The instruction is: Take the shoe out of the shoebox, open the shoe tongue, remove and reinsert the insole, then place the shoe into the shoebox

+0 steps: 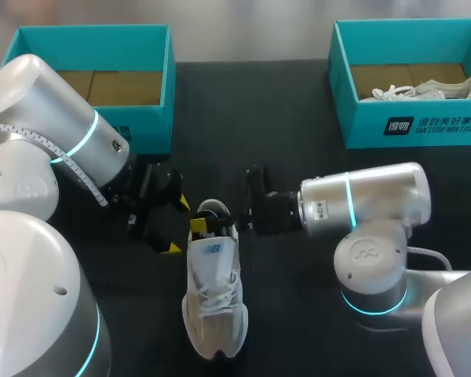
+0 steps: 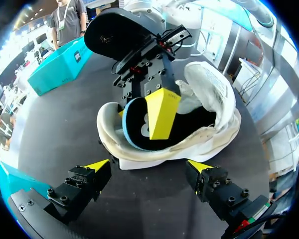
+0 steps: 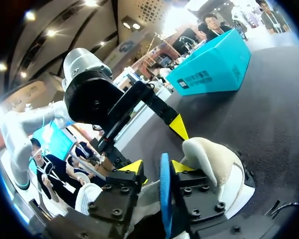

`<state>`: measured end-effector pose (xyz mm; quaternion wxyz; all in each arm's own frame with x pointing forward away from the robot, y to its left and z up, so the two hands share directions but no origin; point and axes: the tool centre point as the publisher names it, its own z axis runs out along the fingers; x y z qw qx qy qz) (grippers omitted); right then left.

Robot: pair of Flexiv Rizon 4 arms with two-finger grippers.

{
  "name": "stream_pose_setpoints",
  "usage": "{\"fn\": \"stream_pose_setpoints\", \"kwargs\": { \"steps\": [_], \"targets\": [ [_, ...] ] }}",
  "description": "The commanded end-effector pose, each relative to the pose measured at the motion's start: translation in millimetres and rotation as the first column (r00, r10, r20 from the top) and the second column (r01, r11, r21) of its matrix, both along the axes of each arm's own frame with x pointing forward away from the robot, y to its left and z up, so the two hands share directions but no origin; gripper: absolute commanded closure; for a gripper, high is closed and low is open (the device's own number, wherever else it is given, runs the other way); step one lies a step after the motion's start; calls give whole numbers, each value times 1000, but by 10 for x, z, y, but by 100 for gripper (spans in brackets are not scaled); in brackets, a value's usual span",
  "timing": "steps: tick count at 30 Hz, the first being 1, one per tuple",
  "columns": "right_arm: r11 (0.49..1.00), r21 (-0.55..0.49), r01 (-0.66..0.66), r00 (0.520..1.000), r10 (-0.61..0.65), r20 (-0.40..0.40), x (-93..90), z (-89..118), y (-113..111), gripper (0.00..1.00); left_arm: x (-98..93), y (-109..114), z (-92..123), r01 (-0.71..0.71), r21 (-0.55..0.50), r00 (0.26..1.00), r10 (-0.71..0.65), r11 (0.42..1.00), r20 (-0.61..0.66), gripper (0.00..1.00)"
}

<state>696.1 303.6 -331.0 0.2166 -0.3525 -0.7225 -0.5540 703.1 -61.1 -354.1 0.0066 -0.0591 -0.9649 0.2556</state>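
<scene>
The shoe (image 1: 213, 302) is laid on the black table (image 1: 141, 314), in the middle, with its toe at the near side and its heel at the far side. It is out of both boxes. The left box (image 1: 141, 129) is seen at the far left, and the right box (image 1: 412, 126) at the far right, with 1 other shoe (image 1: 424, 89) inside it.

The right gripper (image 3: 158, 168) is closing on the insole (image 2: 137, 122); the thin blue edge is between its 2 fingers. The insole is stood up in the heel hole, partly inside the shoe. The left gripper (image 2: 148, 165) is spread wide just beside the heel, and nothing is held by it.

The step looks like the insole step. It cannot be told if the insole is being pulled out or put back. To do it well, the insole should be pinched tight and moved slowly along the shoe, so it is not bent or caught on the tongue. The shoe is light and may be dragged or lifted, so it should be held down at the heel by the left gripper.
</scene>
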Motion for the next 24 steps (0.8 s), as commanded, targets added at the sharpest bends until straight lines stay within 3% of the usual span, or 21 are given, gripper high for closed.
{"fn": "stream_pose_setpoints", "kwargs": {
  "steps": [1, 13, 14, 16, 18, 20, 21, 24],
  "targets": [
    [1000, -14, -3, 1000, 2, -14, 11, -16, 49, 100, 2, 1, -7, 1, 0, 1000, -1, 1000, 0, 0],
    [1000, -21, 12, 998, -13, -58, -68, -103, 37, 100, 2, 1, -7, 1, 0, 1000, -1, 1000, 0, 0],
    [1000, -22, 14, 998, -15, -53, -62, -90, 32, 90, 2, 1, -7, 1, 0, 1000, -1, 1000, 0, 0],
    [1000, -25, 17, 999, -18, -40, -49, -55, 18, 59, 2, 1, -7, 1, 0, 1000, -1, 1000, 0, 0],
    [999, -31, 17, 999, -18, -29, -41, -24, 7, 45, 2, 1, -7, 1, 0, 1000, -1, 1000, 0, 0],
    [999, -38, 16, 1000, -17, -22, -35, 0, -5, 10, 2, 1, -7, 1, 0, 1000, -1, 1000, 0, 0],
    [999, -41, 15, 1000, -16, -19, -33, 9, -12, 0, 2, 1, -7, 1, 0, 1000, -1, 1000, 0, 0],
    [998, -54, 10, 1000, -11, -11, -30, 30, -30, 0, 2, 1, -7, 1, 0, 1000, -1, 1000, 0, 0]
  ]
}}
